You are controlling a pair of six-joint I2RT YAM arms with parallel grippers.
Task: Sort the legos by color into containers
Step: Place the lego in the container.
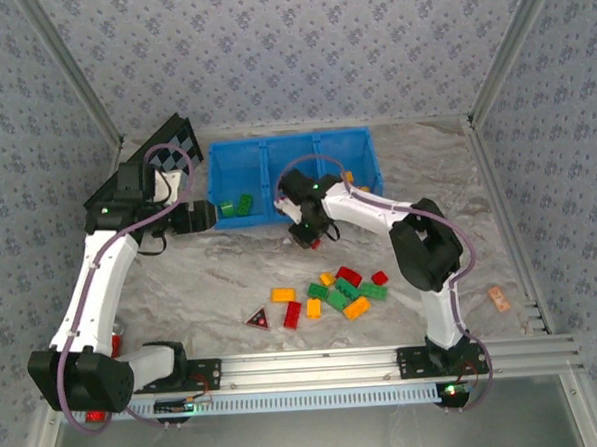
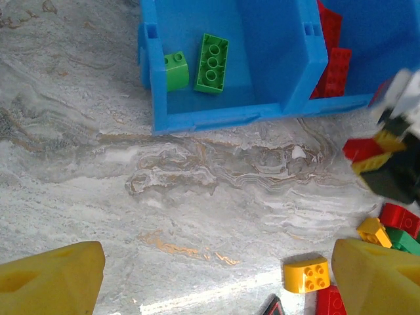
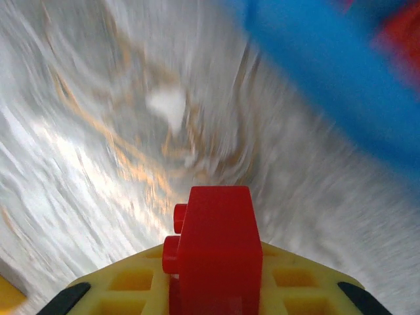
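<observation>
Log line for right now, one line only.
right hand: shut on red lego, by bin front | left hand: open, empty, over table | left compartment: two green legos | loose legos on table

Loose legos point(image 1: 338, 300) (red, green, yellow) near the blue containers point(image 1: 236, 145)
</observation>
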